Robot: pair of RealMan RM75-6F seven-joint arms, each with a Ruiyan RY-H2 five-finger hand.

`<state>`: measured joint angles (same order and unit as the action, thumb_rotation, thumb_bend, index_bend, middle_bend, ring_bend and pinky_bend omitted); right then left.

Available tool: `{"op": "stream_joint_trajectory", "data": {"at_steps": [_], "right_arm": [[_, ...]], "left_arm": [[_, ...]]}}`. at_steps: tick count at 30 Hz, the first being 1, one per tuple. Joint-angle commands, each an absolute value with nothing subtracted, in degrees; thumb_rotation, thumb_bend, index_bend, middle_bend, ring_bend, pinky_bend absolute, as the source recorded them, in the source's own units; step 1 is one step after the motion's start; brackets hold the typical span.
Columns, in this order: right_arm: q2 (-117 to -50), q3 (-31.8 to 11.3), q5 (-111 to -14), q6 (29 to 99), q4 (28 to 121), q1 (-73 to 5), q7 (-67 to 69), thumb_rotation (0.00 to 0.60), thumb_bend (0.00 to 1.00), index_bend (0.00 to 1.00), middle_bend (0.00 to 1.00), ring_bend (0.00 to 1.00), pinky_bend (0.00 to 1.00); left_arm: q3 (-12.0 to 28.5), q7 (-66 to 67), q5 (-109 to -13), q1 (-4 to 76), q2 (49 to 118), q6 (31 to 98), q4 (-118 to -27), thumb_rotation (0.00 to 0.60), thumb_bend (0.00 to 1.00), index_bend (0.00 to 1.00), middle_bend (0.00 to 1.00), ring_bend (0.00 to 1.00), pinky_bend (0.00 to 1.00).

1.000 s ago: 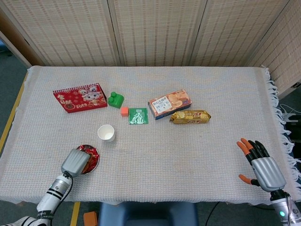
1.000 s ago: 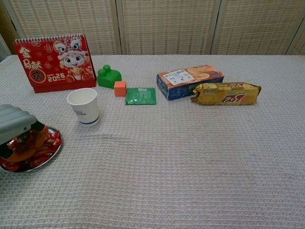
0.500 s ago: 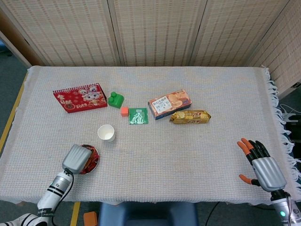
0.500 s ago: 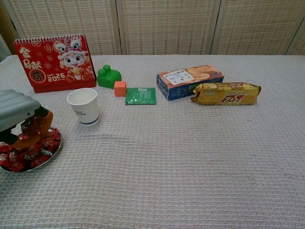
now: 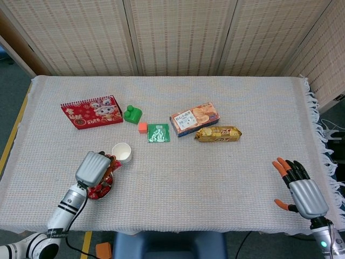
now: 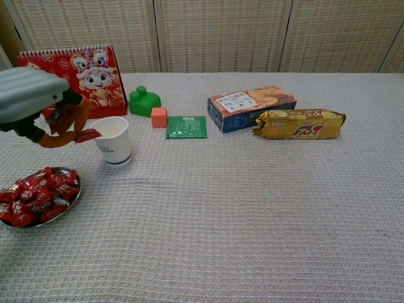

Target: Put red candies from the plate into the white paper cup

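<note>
Since a second ago, the left hand is lifting off the plate toward the white paper cup; the right hand is hovering open above the worktop.

Chest view: left hand is pinching a red candy beside the cup; more candies are lying on the plate.

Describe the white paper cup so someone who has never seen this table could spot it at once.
Start at the red desk calendar standing at the table's back left. Just in front of it, towards the robot, stands the white paper cup, upright and open-topped, beside the round metal plate of red candies. It is the only white, cylindrical item here.
</note>
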<state>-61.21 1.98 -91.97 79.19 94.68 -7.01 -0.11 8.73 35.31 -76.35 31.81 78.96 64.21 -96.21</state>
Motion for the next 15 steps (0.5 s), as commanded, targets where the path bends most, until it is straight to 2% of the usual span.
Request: {"op": "stream_joint_trajectory", "data": {"at_steps": [1,7,15], "right_arm": [[-61.29,1.86,-91.69,78.97,94.62,-7.11,-0.24,0.6,0.06,0.0,0.0,0.0,0.0],[-61.45,1.54,-90.84,78.57,94.61,-7.24,-0.61,0.6,0.06,0.0,0.0,0.0,0.0],[-61.59,1.3,-90.05,78.14,94.6,-7.34,-1.11,0.6,0.06,0.0,0.0,0.0,0.0]], "left_arm": [[11.09,37.51,-74.06,34.24,78.75,63.0,-98.14,0.6,0.5,0.63,0.63,0.56,0.96],[13.17,39.37,-69.53,38.02,80.51,60.15,-96.89,0.6,0.5,0.63,0.63,0.56,0.96],[12.62,40.34,-65.38,41.48,84.73,57.51,-89.69,0.6,0.5,0.63,0.63,0.56,0.96]]}}
